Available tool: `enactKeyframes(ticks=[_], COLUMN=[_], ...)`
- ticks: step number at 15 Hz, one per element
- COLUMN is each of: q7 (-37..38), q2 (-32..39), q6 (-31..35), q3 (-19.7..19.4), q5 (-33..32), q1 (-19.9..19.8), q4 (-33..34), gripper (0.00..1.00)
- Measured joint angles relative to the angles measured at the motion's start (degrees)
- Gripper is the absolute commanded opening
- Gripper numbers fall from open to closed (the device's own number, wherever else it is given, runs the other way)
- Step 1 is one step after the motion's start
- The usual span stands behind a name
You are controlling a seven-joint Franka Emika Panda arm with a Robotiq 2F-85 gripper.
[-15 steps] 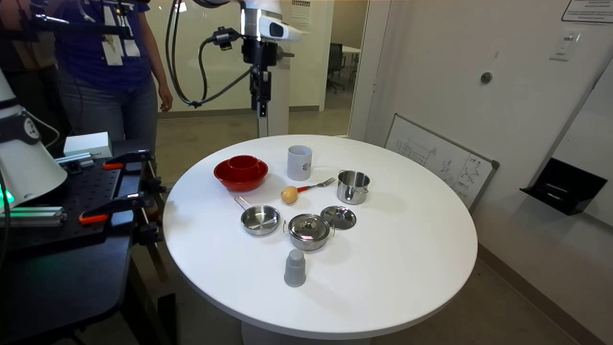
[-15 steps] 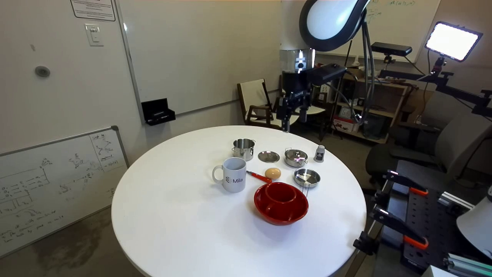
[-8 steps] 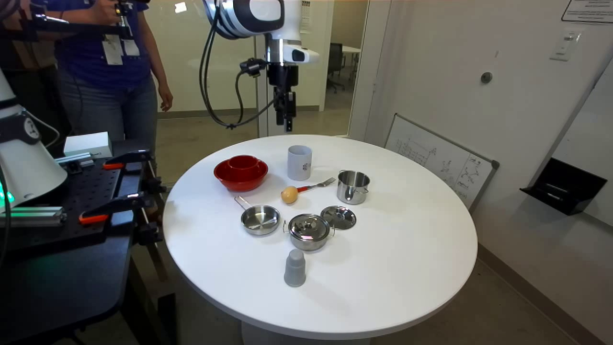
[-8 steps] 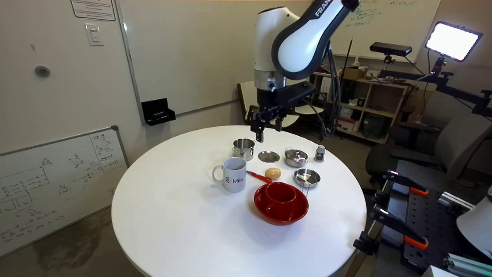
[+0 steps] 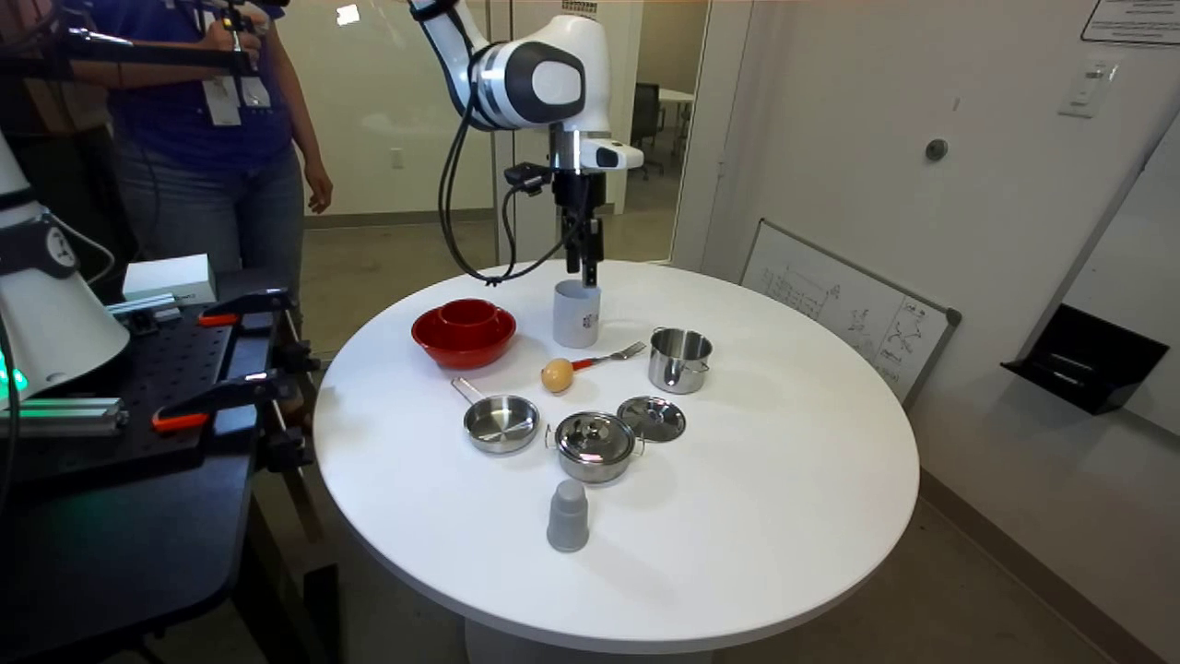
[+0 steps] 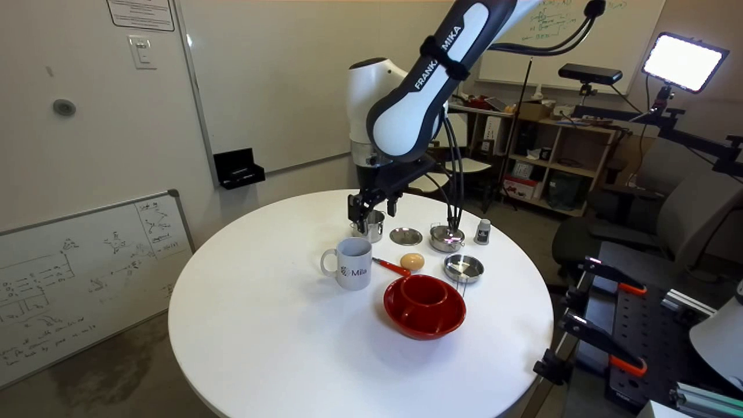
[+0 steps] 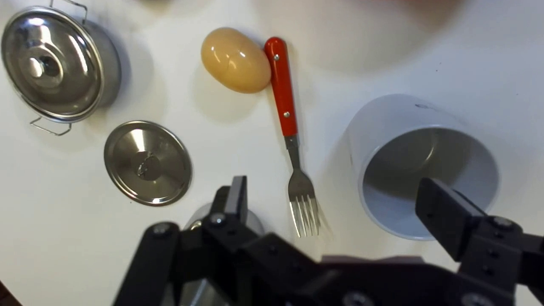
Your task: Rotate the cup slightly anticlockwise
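The cup is a pale white-grey mug [image 5: 572, 323] standing upright on the white table. In an exterior view the cup [image 6: 355, 278] shows its handle [image 6: 325, 264] and a dark logo. In the wrist view I look into the open cup [image 7: 378, 123] at the right; its handle is hidden there. My gripper [image 7: 331, 187] is open and empty, fingers wide apart. One finger overlaps the cup's mouth in that view; I see no contact. In both exterior views the gripper [image 5: 589, 278] hangs above the table near the cup, and in one of them the gripper [image 6: 376, 220] is in front of a steel pot.
The steel pot [image 5: 680, 361], a fork with red handle [image 6: 393, 267], an egg [image 7: 236, 60], a lid [image 5: 652, 419], a lidded pot [image 5: 595, 447] and a small pan [image 5: 501, 424] stand around. Red bowls [image 6: 425, 319] are beside the cup. A grey shaker [image 5: 569, 516] stands apart.
My arm has moved across and down toward the cup, lowering the gripper. The cup and the other table items have not moved.
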Motion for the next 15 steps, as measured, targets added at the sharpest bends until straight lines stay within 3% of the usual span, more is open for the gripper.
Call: enactKeyframes(ticks=[10, 12, 13, 15], q7=[-0.26, -0.29, -0.29, -0.29], q2=[10.74, 11.68, 12.05, 12.65], q6=[-0.15, -0.35, -0.46, -0.61], q3=[-0.44, -0.33, -0.30, -0.29], q5=[7.55, 8.45, 8.75, 9.17], q1=[-0.45, -0.45, -0.44, -0.45], q4=[11.04, 12.10, 12.53, 13.01], gripper=[1.00, 0.89, 0.70, 0.62])
